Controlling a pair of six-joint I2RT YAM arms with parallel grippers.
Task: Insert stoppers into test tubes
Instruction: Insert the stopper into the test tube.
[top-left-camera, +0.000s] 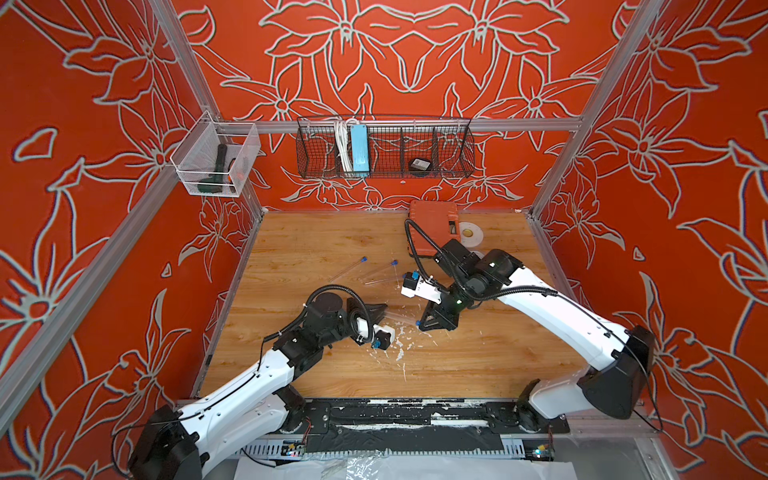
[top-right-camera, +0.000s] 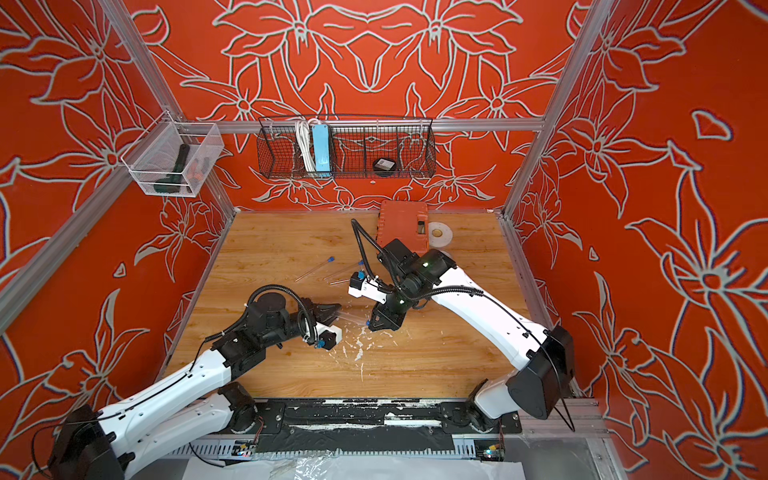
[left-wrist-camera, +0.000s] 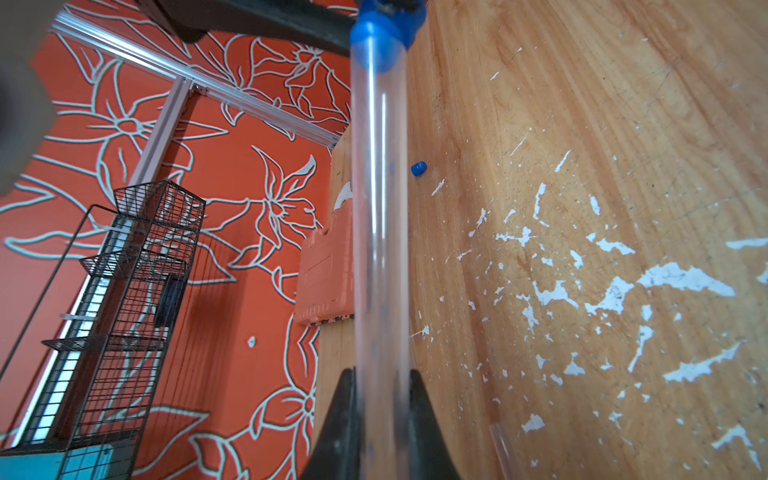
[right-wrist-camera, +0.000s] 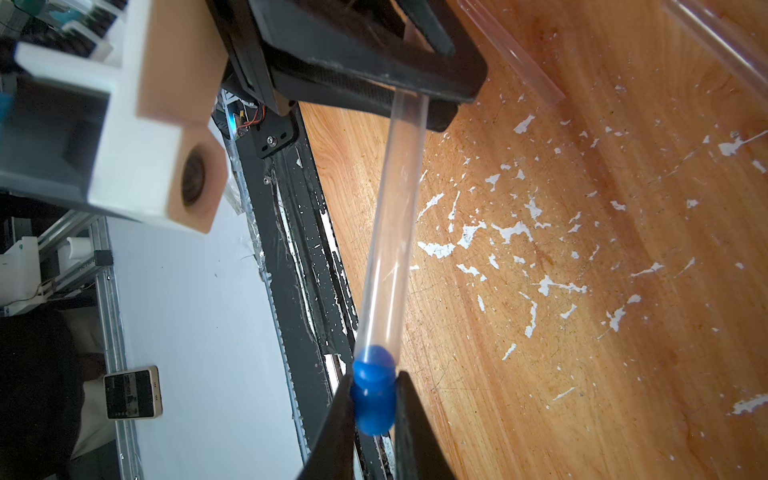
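Note:
A clear test tube (left-wrist-camera: 378, 228) hangs level above the wooden table between both grippers; it shows faintly in both top views (top-left-camera: 401, 319) (top-right-camera: 353, 318). My left gripper (left-wrist-camera: 382, 374) (top-left-camera: 384, 309) is shut on one end of it. A blue stopper (right-wrist-camera: 374, 390) sits in the tube's (right-wrist-camera: 395, 216) other end, and my right gripper (right-wrist-camera: 374, 378) (top-left-camera: 419, 322) is shut on that stopper. Two stoppered tubes (top-left-camera: 347, 269) (top-left-camera: 380, 269) lie further back. A third tube (top-left-camera: 380, 281) lies beside them. One loose stopper (left-wrist-camera: 419, 168) rests on the table.
White paint flecks (top-left-camera: 399, 345) mark the wood below the grippers. An orange case (top-left-camera: 434, 220) and a tape roll (top-left-camera: 471, 232) stand at the back right. A wire basket (top-left-camera: 384, 147) and a clear bin (top-left-camera: 216, 160) hang on the walls.

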